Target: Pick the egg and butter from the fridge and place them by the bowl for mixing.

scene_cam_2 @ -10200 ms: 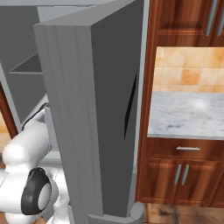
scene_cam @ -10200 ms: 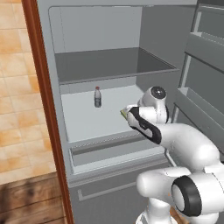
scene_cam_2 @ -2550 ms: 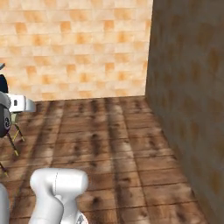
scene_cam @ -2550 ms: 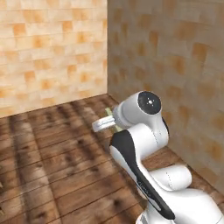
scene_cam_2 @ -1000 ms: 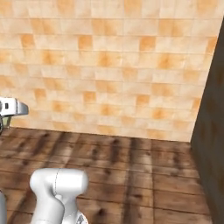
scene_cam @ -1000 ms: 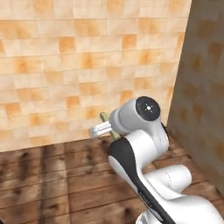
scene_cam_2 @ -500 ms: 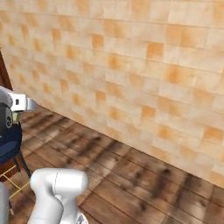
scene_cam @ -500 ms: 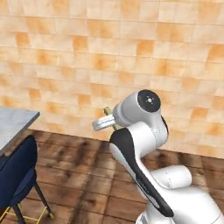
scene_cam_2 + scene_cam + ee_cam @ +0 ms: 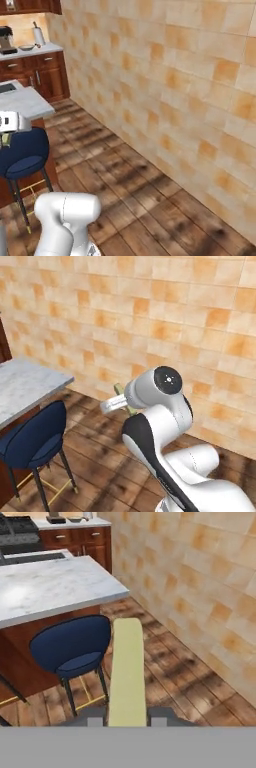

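Your claw [image 9: 128, 719] is clenched on the butter [image 9: 127, 672], held over wood floor just beside the blue stool [image 9: 72, 647] at the counter [image 9: 50, 587].

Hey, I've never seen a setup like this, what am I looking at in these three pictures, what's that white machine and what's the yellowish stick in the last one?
The white machine is a robot arm on a base that drives around a computer-rendered kitchen. Two pictures come from cameras riding on that base, one behind the arm to its left and one to its right, both looking forward over it. The third comes from a camera on the hand, looking along the gripper.

The pale yellow-green stick is the butter. The gripper is shut on it, with a dark finger on each side of its near end.

Ahead are a tiled wall, a wooden floor, a blue stool and a grey marble counter. Far back, another counter carries a small bowl beside a paper-towel roll.
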